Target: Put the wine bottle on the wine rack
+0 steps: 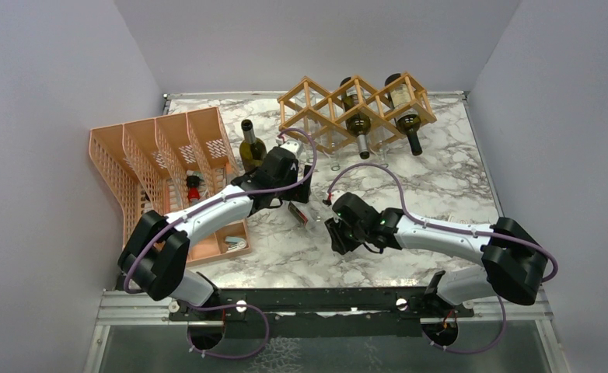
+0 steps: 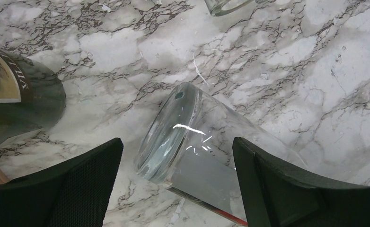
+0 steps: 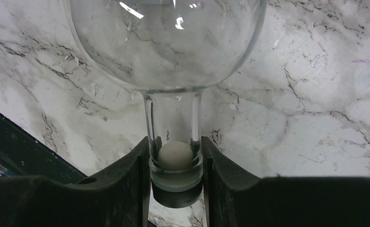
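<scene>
A clear glass wine bottle (image 1: 301, 213) lies on the marble table between my two grippers. My right gripper (image 3: 176, 158) is shut on its neck just above the lip, and the rounded shoulder (image 3: 164, 42) points away from it. The right gripper also shows in the top view (image 1: 334, 231). My left gripper (image 2: 177, 144) is open, with its fingers either side of the bottle's base (image 2: 171, 135) and not touching it; it shows in the top view (image 1: 291, 190). The light wooden wine rack (image 1: 309, 99) stands at the back and holds two dark bottles (image 1: 358, 120).
A dark green bottle (image 1: 251, 148) stands just left of my left gripper and shows in the left wrist view (image 2: 17, 104). An orange mesh organizer (image 1: 169, 155) fills the left side. A clear glass item (image 2: 223, 4) lies beyond the bottle's base.
</scene>
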Controlling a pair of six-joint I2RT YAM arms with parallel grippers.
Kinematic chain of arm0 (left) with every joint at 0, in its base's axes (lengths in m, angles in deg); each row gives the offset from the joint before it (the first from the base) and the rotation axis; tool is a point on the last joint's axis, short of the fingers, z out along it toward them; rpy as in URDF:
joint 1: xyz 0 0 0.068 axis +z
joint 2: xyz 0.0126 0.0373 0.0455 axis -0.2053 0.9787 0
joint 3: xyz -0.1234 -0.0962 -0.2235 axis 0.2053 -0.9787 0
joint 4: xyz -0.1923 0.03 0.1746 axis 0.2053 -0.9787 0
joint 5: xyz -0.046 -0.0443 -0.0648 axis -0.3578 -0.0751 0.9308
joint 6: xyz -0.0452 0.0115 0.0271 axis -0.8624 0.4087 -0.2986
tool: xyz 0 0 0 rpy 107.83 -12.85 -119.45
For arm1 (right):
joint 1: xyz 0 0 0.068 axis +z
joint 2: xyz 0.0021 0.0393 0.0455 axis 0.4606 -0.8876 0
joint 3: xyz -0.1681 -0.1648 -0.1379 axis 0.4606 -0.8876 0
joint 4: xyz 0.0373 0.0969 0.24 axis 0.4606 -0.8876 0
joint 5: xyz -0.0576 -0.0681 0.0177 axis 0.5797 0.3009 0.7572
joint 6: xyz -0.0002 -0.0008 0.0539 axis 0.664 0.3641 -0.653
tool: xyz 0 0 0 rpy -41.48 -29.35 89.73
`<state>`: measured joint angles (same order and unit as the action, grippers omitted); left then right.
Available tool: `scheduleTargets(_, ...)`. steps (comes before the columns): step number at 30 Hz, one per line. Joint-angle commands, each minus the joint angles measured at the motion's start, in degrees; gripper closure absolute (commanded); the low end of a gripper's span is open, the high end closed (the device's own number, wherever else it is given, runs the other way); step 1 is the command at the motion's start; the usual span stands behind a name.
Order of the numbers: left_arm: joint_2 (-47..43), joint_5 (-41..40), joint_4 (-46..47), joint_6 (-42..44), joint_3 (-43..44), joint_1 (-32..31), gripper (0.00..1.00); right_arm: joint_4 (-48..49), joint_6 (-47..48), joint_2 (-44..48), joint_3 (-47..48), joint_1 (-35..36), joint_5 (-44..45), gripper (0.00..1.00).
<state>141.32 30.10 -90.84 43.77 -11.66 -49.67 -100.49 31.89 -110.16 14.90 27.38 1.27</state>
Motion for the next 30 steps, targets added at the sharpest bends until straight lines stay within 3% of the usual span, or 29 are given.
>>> scheduleTargets(1,1.82,2.09,-0.55,-0.49,1.61,0.38,0.11,-1.16,-1.68,-1.14,0.4,0.21,0.87,0.76)
scheduleTargets(11,4.66,4.58,-1.67,-0.23,2.86,0.43,0.26,-0.32,-1.58,-2.65,1.13,0.19,1.69,0.54)
scheduleTargets(18,5.1,4.63,-2.34,-0.24,2.69,0.47,0.36,4.18,-1.69,-5.07,1.56,0.2,4.25,0.49)
scheduleTargets(30,5.15,5.47,-2.55,-0.05,2.34,0.45,0.53,14.4,0.87,-7.13,-0.44,0.21,6.06,0.5)
